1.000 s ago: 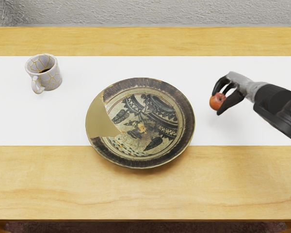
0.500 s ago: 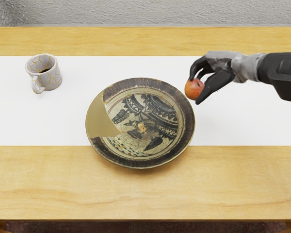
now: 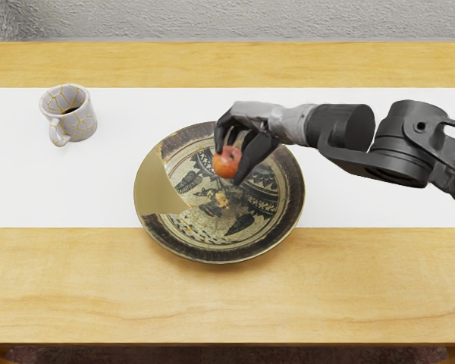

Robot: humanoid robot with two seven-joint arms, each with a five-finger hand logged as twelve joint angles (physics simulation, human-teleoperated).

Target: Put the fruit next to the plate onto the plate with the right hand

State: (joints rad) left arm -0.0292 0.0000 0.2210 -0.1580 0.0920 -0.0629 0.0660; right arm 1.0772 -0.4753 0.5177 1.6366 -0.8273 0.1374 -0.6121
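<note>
A small red apple (image 3: 227,162) hangs over the middle of the patterned round plate (image 3: 277,221), held in my right hand (image 3: 238,149), whose dark fingers are shut around it. The right arm stretches in from the right edge, across the plate's far right rim. Whether the apple touches the plate's surface I cannot tell. The plate lies across the front edge of the white runner, with a plain gold patch on its left part. The left arm does not show.
A white mug (image 3: 68,113) with gold crack lines stands at the far left on the white runner (image 3: 379,205). The wooden table (image 3: 227,288) reaches out in front of and behind the runner.
The right hand has carried the apple leftwards from the runner right of the plate, past the plate's rim, to above the plate's middle. The arm now reaches much further into view.
</note>
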